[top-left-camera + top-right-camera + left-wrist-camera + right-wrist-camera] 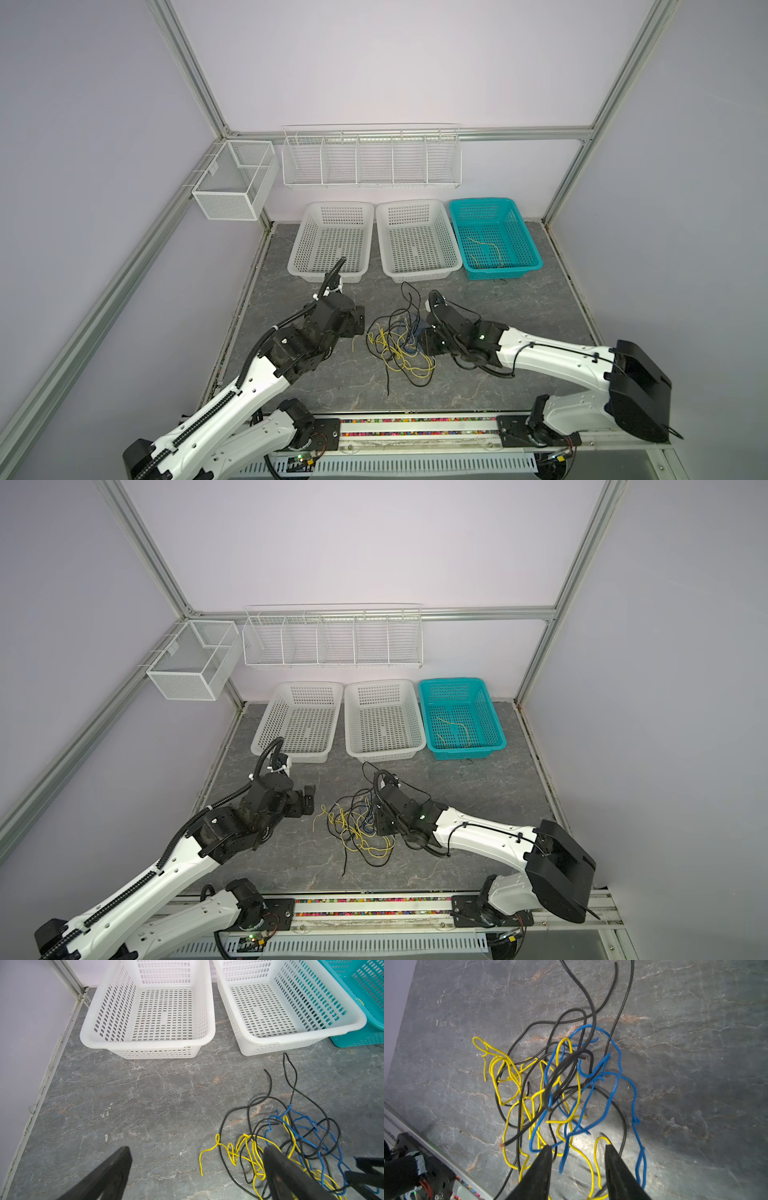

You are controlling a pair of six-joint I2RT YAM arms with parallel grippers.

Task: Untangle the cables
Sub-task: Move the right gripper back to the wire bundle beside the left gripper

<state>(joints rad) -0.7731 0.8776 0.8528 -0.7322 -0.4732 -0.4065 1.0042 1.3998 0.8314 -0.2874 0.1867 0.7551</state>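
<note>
The cables [399, 345] [357, 829] lie in one tangle of black, blue and yellow strands on the grey floor between my two arms. My left gripper [359, 322] [197, 1150] stands wide open just left of the tangle, with a loose yellow end between its fingers and nothing gripped. My right gripper [578, 1147] is down at the tangle's right edge [419, 338]. Its jaws stand apart, open, with a blue strand [564, 1157] and a yellow strand [596, 1159] passing loosely between them. One more yellow cable [486, 249] lies alone inside the teal basket [494, 202].
Two empty white baskets [338, 204] [409, 203] stand in a row with the teal one behind the tangle. A white wire rack [370, 158] hangs on the back wall and a mesh box [232, 183] on the left wall. Aluminium frame posts and purple walls bound the floor.
</note>
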